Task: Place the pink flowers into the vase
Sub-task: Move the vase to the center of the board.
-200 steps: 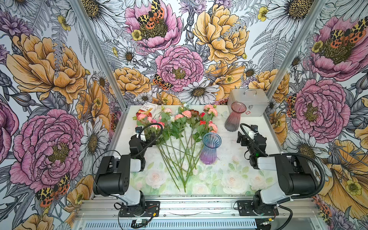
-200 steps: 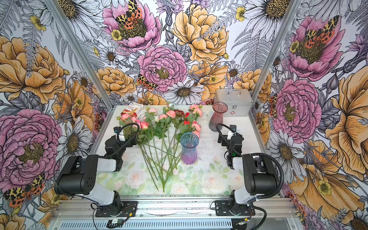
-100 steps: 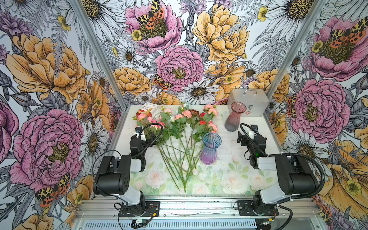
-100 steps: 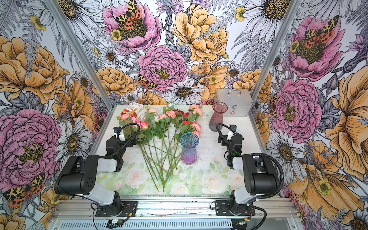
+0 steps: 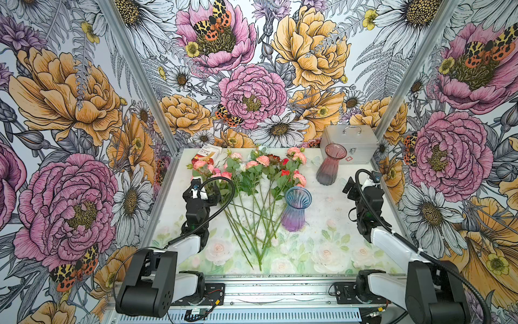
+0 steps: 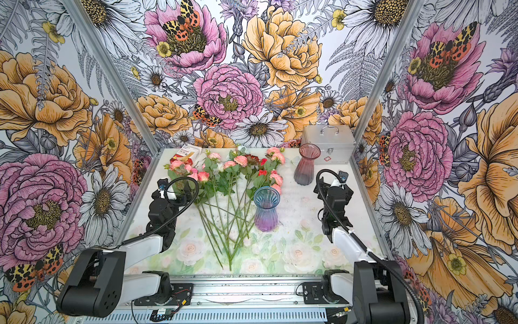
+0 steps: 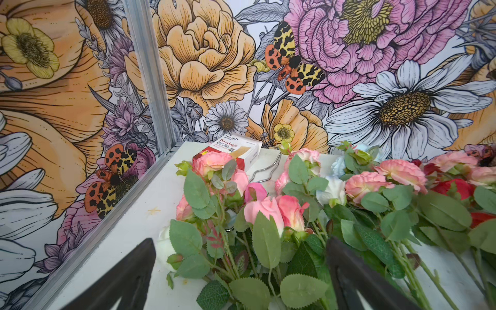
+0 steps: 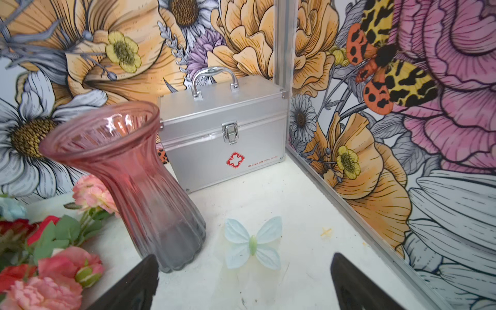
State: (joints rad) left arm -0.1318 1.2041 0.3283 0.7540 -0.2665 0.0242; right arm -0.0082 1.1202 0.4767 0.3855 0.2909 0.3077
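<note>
Left end effector (image 7: 240, 241): fingers spread wide, pinching nothing. Leafy stems of the pink flowers (image 7: 268, 212) lie between and just ahead of its fingers; contact cannot be told. A white rose (image 7: 163, 241) sits just beside the outer finger, seen only in the left wrist view. Farther ahead of it are a bent metal wire (image 7: 265, 169), then a bandage box (image 7: 230, 150) by the far wall, with one pink bloom resting against the box. Right end effector (image 8: 244, 257): also spread and empty. Just ahead of it a pale blue paper butterfly (image 8: 252, 244) lies flat on the desk (image 8: 295, 204); the right wrist view shows it clearly, while in both top views it is only a faint pale shape. The pink-grey vase (image 8: 150, 204) stands upright ahead, toward the other arm's side, with nothing in it. Beyond it a silver first-aid case (image 8: 222, 139) sits latched in the far corner. Red blooms (image 8: 16, 228) and more pink heads lie on the flower side of that vase. Only the top views show the blue-violet vase (image 5: 297, 209), which stands upright and empty between the two end effectors. It is beside the edge of the fanned stems. All flowers lie on the desk, heads toward the far wall, none in either vase.
</note>
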